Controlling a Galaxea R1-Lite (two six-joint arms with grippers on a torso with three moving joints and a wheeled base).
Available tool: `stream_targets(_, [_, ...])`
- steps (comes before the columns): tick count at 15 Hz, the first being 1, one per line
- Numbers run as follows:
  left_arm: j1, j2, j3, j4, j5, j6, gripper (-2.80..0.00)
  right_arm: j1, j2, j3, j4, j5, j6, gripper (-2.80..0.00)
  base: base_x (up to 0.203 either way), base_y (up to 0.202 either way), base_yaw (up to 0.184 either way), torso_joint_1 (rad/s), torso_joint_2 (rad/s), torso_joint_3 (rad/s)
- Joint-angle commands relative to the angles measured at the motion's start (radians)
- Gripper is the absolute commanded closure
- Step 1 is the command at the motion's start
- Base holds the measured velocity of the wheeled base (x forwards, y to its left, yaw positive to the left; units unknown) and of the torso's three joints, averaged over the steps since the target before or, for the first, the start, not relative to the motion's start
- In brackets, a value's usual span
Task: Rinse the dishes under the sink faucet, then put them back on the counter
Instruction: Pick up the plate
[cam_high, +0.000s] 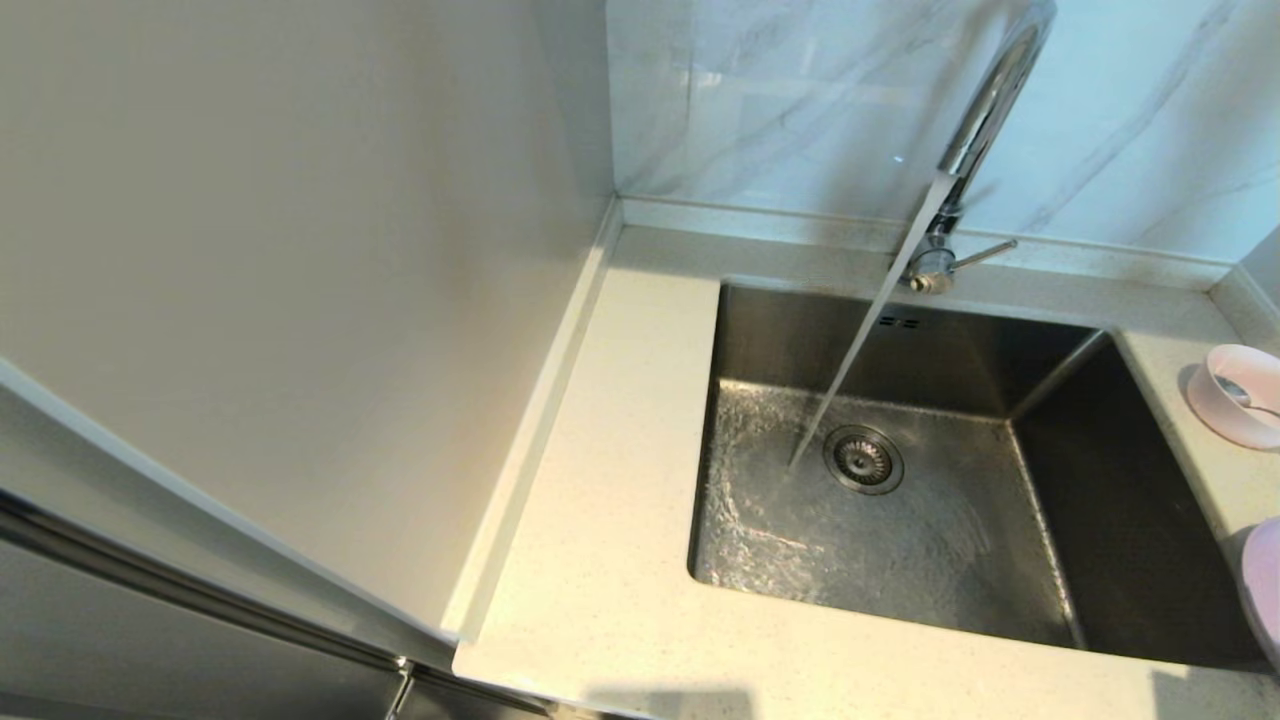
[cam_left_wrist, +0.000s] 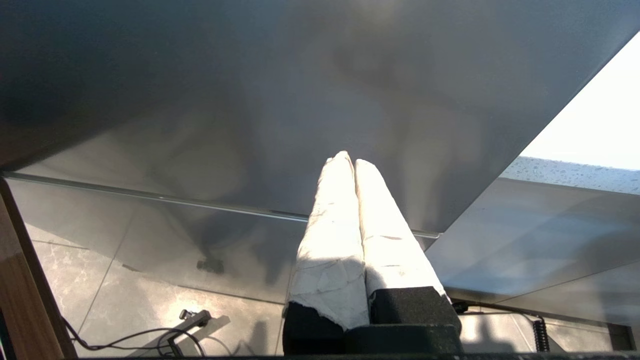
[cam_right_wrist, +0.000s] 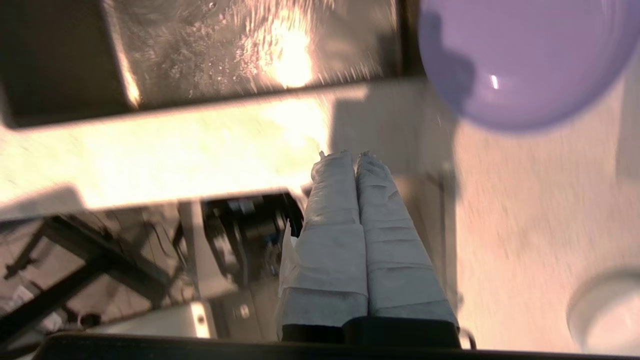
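Water is running from the faucet (cam_high: 985, 110) into the sink (cam_high: 880, 520), landing beside the drain strainer (cam_high: 863, 459). Bowl (cam_high: 1240, 393) is sitting on the counter (cam_high: 600, 560) right of the sink, probably holding the spoon (cam_high: 1245, 397); plate (cam_right_wrist: 520, 60) nearer. Left gripper (cam_left_wrist: 348, 161) and right gripper (cam_right_wrist: 345, 157) are both pressed together, holding nothing.

Pale lilac round plate (cam_high: 1264, 590) running off head view's right edge; small pale-pink bowl (cam_high: 1240, 395) also clipping there, slim silver spoon (cam_high: 1245, 395) inside showing only partly. Chrome gooseneck faucet (cam_high: 985, 110) top cropping out.
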Motion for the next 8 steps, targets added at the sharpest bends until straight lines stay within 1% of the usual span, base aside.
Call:
stream_targets(1, [0.0,0.0,0.0,0.0,-0.001,0.0,0.0,-0.001,0.07,-0.016,0.089,-0.038,0.002,0.0,0.0,0.0,0.0,0.0,0.0,0.0])
stream_targets(5, [0.0,0.0,0.0,0.0,0.001,0.0,0.0,0.0,0.203,-0.013,0.084,-0.057,0.01,0.0,0.0,0.0,0.0,0.0,0.0,0.0])
stream_targets(8, [0.0,0.0,0.0,0.0,0.001,0.0,0.0,-0.007,0.289,0.062,-0.042,-0.062,0.011,0.0,0.0,0.0,0.0,0.0,0.0,0.0])
